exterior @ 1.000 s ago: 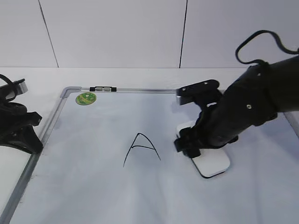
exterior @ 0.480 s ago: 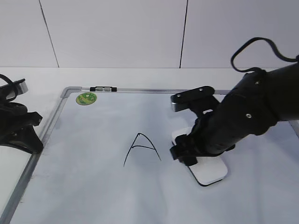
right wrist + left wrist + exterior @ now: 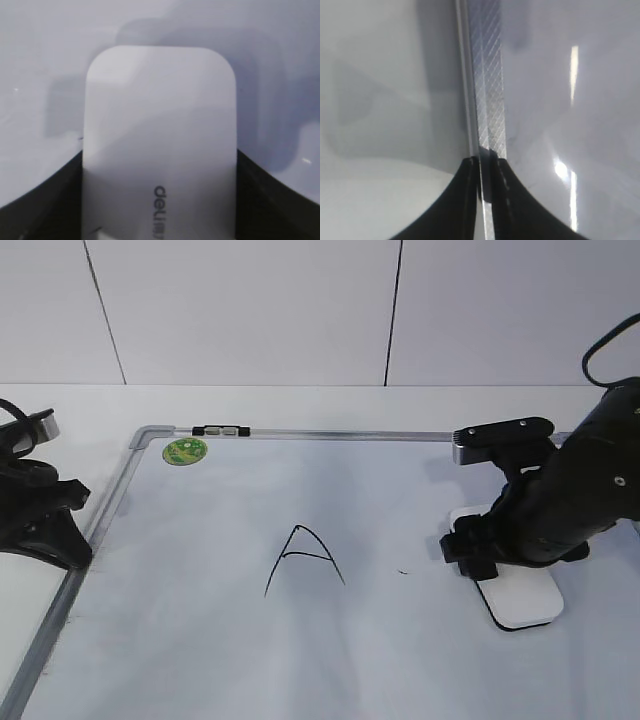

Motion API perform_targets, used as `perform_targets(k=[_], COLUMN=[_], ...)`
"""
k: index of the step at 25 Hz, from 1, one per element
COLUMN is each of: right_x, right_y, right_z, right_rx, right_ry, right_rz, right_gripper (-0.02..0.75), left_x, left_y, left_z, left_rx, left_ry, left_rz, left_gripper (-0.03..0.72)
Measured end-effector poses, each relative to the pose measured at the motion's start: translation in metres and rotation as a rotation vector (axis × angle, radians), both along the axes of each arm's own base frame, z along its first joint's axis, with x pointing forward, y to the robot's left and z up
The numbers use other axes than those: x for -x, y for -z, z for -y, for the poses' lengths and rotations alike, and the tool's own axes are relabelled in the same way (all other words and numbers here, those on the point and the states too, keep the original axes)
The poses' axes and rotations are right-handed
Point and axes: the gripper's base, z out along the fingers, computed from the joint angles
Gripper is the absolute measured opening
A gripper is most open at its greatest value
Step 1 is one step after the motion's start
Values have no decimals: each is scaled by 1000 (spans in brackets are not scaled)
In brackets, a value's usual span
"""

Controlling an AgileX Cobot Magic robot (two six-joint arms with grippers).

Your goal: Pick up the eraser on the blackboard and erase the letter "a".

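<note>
The blackboard (image 3: 200,640) lies flat on the white worktop (image 3: 90,410), its silver-grey frame running along the far and left edges. A round green sticker (image 3: 184,451) sits in the board's corner at about 10 o'clock, and a small black-and-white clip (image 3: 220,430) rests on the far frame just beside it. Near the board's centre stands an angular capital "A" (image 3: 303,558) in thin black line. At 3 o'clock from it is a tiny dark mark (image 3: 402,571) on otherwise bare board; no cursive letter "a" is visible.

The eraser (image 3: 520,598) lies at 3 o'clock on the board, well apart from the capital "A", white face up with a dark edge beneath. The right hand (image 3: 478,558) reaches down over its nearer-centre end. In the right wrist view the eraser (image 3: 159,145) sits between the two dark fingers (image 3: 45,200), which press against its long sides, so this hand is clamped on the eraser.

The left hand (image 3: 40,525) rests at 9 o'clock, at the board's left frame. In the left wrist view its fingers (image 3: 455,200) are drawn nearly together, straddling the thin frame strip (image 3: 487,100).
</note>
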Motion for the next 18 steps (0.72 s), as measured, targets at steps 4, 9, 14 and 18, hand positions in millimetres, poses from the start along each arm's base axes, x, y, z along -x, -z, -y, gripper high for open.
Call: perform_targets(k=[4,9,14,18], right_x=[1,-3,-28,-45], right_y=[0,-2,2,2], right_z=[0,-4,-17,-26], right_rx=[4,-9,-27,-59], right_ry=[13,8,0,-7], right_rz=[-2,13,41,81], right_gripper=[563,563,563,563], left_x=[0,0,0,0], left_y=[0,0,0,0], left_z=[0,0,0,0], left_rx=[0,1,1,1], left_ry=[0,1,1,1], left_rz=[0,-2,-2,-2], left_gripper=[46,46,46,46])
